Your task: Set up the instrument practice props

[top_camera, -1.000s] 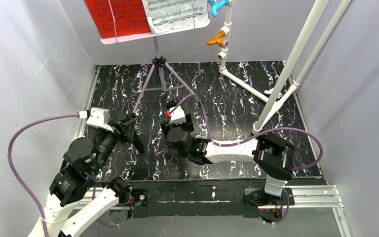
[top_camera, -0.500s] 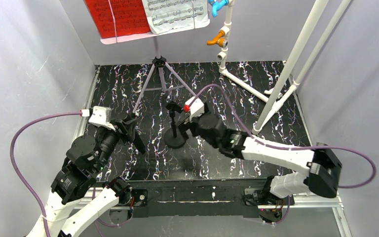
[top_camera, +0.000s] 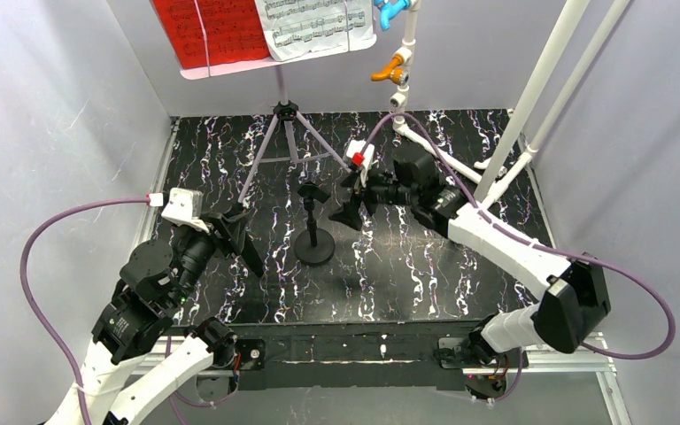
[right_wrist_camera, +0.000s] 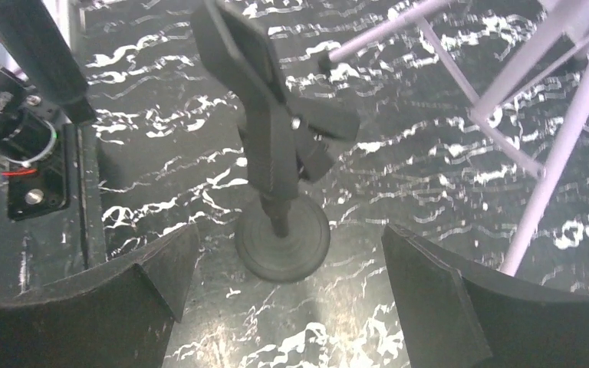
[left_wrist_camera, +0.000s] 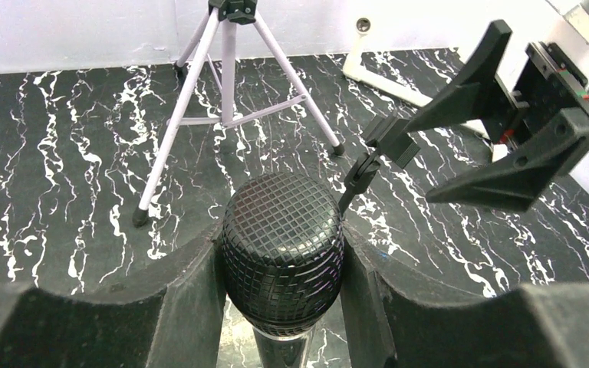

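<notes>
- Left gripper [top_camera: 237, 235] is clamped on the black microphone [left_wrist_camera: 284, 257], with the mesh head wedged between its two fingers. It's held above the tabletop [top_camera: 425, 266] on the left side.
- So the microphone is in the gripper and not on its stand.
- The microphone stand [top_camera: 312, 217] is upright near the middle of the tabletop, round base flat, clip at the top.
- Right gripper [top_camera: 354, 202] is just to the right of the stand, level with the clip, fingers spread wide and holding nothing. In the top view it stands clear of the post.
- From the right wrist, the post and round base show in the gap between the two fingers.
- At the back, the lilac music stand [top_camera: 285, 111] is on its tripod legs, behind the microphone stand.
- On its desk are a red page [top_camera: 211, 31] on the left and a white page [top_camera: 317, 25] beside it on the right.
- The white pipe frame [top_camera: 531, 97] fills the back-right corner.
</notes>
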Controlling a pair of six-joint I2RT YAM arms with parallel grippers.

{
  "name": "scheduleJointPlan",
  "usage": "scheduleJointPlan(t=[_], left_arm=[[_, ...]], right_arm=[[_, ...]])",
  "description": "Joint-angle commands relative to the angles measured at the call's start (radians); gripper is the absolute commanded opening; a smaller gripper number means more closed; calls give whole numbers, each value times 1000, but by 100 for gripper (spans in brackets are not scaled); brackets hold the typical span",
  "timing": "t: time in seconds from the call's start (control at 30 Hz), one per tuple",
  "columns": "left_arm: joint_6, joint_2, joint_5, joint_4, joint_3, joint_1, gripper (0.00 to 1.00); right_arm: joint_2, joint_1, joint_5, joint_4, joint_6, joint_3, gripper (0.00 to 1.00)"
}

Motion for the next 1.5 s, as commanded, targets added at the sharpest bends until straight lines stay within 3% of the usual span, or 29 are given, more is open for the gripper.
scheduleJointPlan(t=[0.0, 0.2, 0.57, 0.9, 1.47], left_arm=[[-9, 3, 29, 6, 42, 4, 0], [14, -5, 51, 16, 35, 4, 0], [29, -5, 74, 28, 31, 4, 0], [38, 1, 71, 30, 34, 4, 0], [41, 13, 74, 29, 47, 4, 0]], right_arm=[[52, -48, -298, 41, -33, 134, 98], [171, -95, -470, 35, -32, 264, 98], [359, -94, -647, 33, 2, 432, 98], [410, -95, -702, 127, 84, 393, 98], [442, -93, -711, 169, 135, 360, 84]])
